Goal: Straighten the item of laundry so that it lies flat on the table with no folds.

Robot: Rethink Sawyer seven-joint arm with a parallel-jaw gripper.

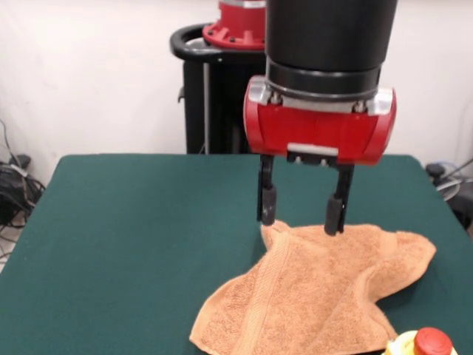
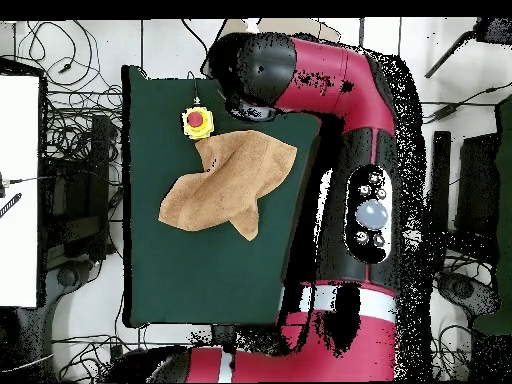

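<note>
1. We saw our end effector (image 1: 301, 213) with its two fingers spread apart, holding nothing.
2. It hung high above the table, and the towel lay below it.
3. The towel sat crumpled on the green counter (image 1: 126, 237), with folds and a flipped corner.
4. A yellow box with a red button (image 1: 430, 342) sat just beside the towel.
5. We saw many cables (image 2: 60, 50) on the floor around the counter.
</note>
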